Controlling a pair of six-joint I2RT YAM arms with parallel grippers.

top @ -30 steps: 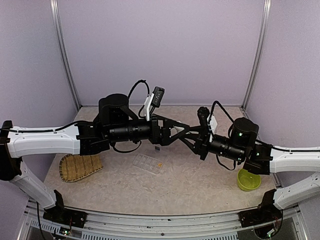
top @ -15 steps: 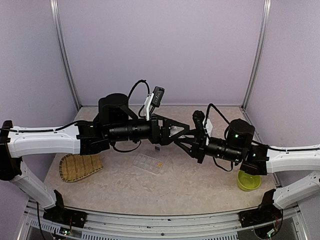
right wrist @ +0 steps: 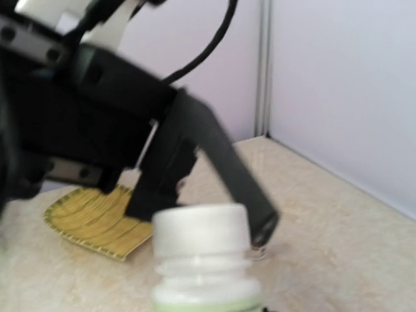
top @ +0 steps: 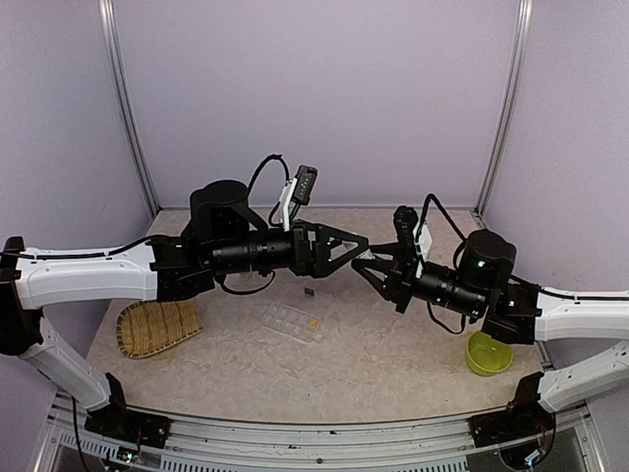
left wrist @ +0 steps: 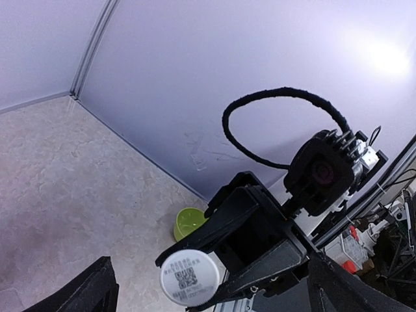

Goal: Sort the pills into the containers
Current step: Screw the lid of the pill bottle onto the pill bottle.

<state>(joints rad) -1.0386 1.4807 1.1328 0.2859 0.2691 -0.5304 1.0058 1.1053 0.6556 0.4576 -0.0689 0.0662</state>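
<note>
Beige mottled tabletop (top: 393, 364), plain lilac walls (top: 314, 98) behind and beside it, metal posts (top: 125, 98) at its back corners, grey rail (top: 324, 425) along its near edge

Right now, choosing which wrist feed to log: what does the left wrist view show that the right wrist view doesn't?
Left wrist only: the lime-green bowl, the QR label on the white bottle's round end, the right claw gripping it. Right wrist only: the bamboo tray, the left claw at the cap. Both: that bottle.
</note>
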